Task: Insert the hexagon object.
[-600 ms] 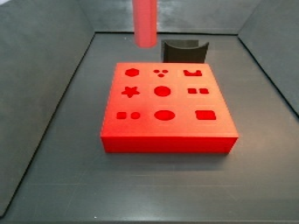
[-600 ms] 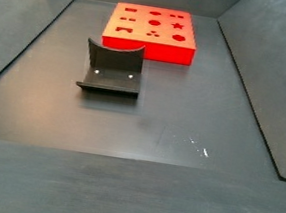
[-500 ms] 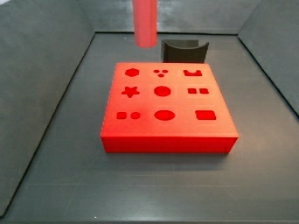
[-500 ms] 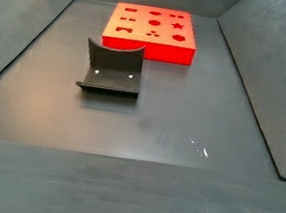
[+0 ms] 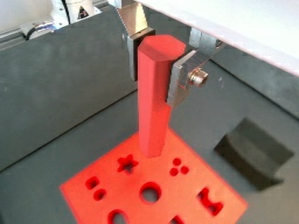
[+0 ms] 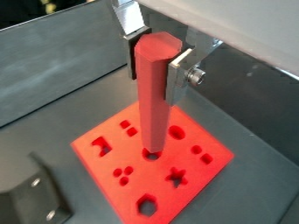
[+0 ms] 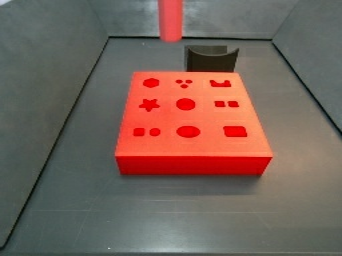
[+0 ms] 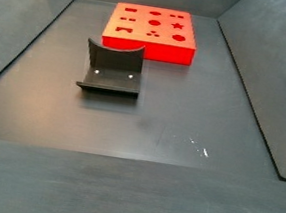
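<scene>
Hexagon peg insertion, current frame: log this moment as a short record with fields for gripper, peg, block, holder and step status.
gripper: gripper high above the block, shut on the hexagon object
peg: hexagon object upright between the fingers; only its lower end shows in a side view
block: red block flat on the floor, holes facing up, all empty
holder: dark grey holder on the floor, apart from the block
status: peg not yet in any hole
</scene>
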